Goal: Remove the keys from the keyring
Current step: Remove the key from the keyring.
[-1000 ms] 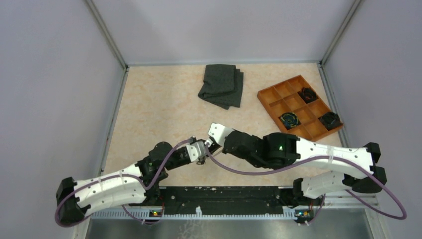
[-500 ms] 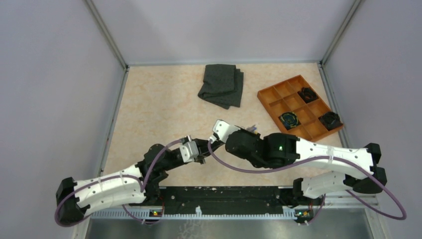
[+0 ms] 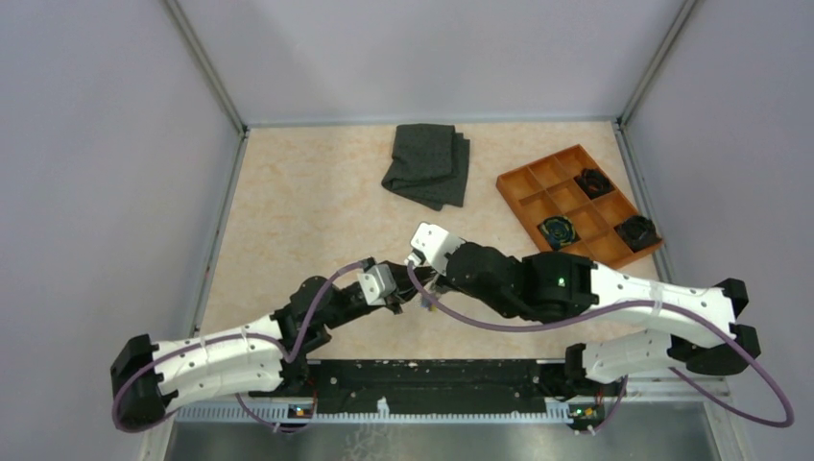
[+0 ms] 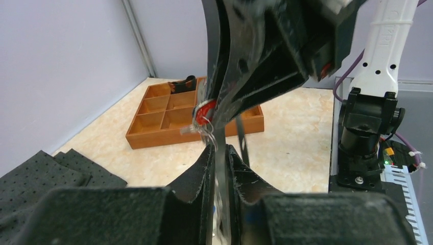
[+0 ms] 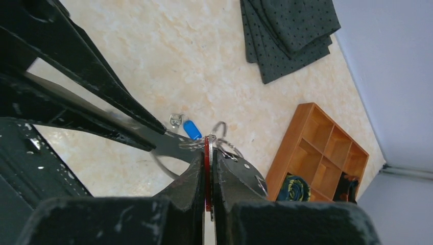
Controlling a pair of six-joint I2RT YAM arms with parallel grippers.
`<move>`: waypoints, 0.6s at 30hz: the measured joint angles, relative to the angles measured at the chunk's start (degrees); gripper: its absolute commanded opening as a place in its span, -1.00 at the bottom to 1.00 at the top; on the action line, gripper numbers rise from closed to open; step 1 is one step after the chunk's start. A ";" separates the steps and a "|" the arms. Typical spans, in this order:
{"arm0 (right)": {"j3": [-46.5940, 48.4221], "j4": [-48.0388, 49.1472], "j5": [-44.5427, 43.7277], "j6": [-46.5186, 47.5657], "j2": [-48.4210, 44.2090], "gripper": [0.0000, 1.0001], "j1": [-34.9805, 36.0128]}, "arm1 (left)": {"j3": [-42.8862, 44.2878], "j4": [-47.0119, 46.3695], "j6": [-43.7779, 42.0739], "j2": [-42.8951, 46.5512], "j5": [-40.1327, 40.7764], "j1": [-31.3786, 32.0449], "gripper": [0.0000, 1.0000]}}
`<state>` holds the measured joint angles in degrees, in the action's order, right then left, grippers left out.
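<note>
Off to the right gripper's (image 5: 208,161) outer side, well apart: orange tray (image 3: 512,189) with black clumps in three compartments. Far ahead of both tools: folded dark cloth (image 3: 427,165).

Tip to tip over the table (image 3: 307,211), close in front of the bases. Left gripper (image 4: 220,158) pressed together on the keyring (image 5: 176,144), pinching the pale grey band flat, with its metal ring end (image 5: 219,126) just past the fingertips. Right gripper likewise closed, clamping the red key (image 4: 206,108) by its plastic head, edge-on between the pads, right against that ring. Below the right tips, hanging in the air and apparently still on the ring: blue key (image 5: 191,128), a small metal bit beside it.

Light, by the look of it, and no load for either arm. Probably slippery and hard on the metal parts, so better held by the plastic head, as now. Likely too limp in the band to brace against a pull; worth gripping as near the ring as the fingers allow. Expect spring from the split coil: needs sliding round, not a straight tug. Cannot tell whether the red key is threaded or partway out.
</note>
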<state>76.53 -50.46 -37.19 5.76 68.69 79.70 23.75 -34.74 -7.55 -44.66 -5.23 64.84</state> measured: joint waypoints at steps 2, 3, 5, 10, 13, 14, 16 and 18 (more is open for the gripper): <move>0.90 0.02 1.09 0.02 -0.33 -1.00 0.00 | 0.00 -0.17 -0.04 -0.55 0.17 0.00 -0.60; 1.29 -0.04 1.42 0.07 -0.46 -1.00 0.00 | 0.02 -0.33 -0.04 -1.03 0.20 0.00 -0.58; 2.21 -0.17 1.97 0.11 -0.68 -1.00 0.00 | 0.02 -0.70 -0.04 -1.99 0.20 0.00 -0.48; 4.55 -0.52 2.40 0.15 -0.70 -1.00 0.00 | 0.11 -2.67 -0.04 -4.66 0.22 0.00 -0.40; 5.42 -0.83 2.40 0.13 -0.70 -1.00 0.00 | 0.68 -3.37 -0.02 -6.01 1.16 0.00 -0.39; 5.57 -1.16 2.43 0.13 -0.70 -1.00 0.00 | 0.72 -3.74 -0.02 -6.14 1.66 0.00 -0.39; 5.68 -1.49 2.45 0.11 -0.66 -1.00 0.00 | 0.79 -4.72 0.02 -6.10 2.27 0.00 -0.40; 5.77 -1.49 2.58 0.11 -0.59 -1.00 0.00 | 1.01 -5.57 0.02 -6.05 2.73 0.04 -0.40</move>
<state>82.30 -51.94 -34.61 5.87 68.10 79.70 24.75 -40.32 -7.53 -50.72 -2.50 64.88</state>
